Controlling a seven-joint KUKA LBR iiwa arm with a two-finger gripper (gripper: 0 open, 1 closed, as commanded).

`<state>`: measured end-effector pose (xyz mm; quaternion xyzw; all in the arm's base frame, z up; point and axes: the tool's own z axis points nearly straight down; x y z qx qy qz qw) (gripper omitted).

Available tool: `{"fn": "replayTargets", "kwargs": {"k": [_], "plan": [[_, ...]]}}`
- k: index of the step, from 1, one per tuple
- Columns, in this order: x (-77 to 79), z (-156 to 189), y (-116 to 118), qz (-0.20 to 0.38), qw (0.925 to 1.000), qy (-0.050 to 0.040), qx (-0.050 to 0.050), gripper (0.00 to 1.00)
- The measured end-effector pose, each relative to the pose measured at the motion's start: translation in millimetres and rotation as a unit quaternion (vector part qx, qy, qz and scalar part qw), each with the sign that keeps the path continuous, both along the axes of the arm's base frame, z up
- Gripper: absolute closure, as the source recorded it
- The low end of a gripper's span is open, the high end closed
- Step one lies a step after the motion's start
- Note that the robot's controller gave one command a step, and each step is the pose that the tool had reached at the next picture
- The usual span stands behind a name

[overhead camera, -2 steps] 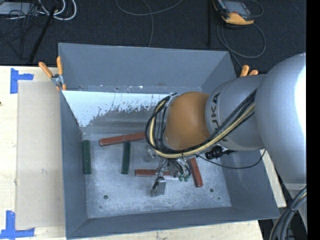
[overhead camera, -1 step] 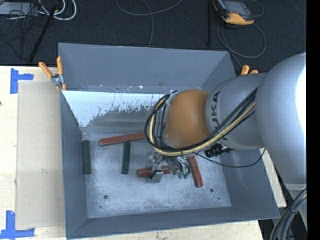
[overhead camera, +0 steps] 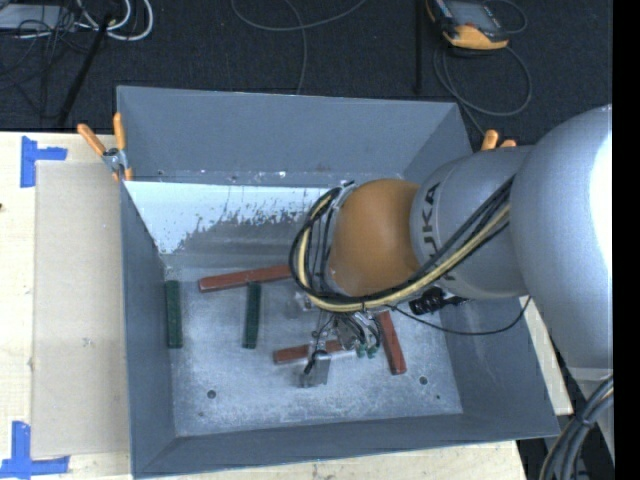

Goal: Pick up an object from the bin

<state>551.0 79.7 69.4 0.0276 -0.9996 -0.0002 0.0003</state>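
Note:
My gripper (overhead camera: 318,365) reaches down under the arm's wrist to the bin floor, right of the middle. Its tip is at the right end of a short brown stick (overhead camera: 291,353) that lies flat there. Another brown stick (overhead camera: 392,345) lies slanted just to the right of the gripper, partly hidden by the wrist. A dark green stick (overhead camera: 251,316) lies upright in the view, a little to the left of the short brown one.
A longer brown stick (overhead camera: 243,279) lies towards the back of the floor. A second dark green stick (overhead camera: 173,314) lies by the left wall. The arm and its cables cover the bin's right rear part.

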Motion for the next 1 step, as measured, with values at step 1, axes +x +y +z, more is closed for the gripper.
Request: {"fn": "replayTargets", "kwargs": {"k": [1], "plan": [[0.1,0.2,0.1,-0.001,1.0000,-0.0001,0.000,1.00]]}}
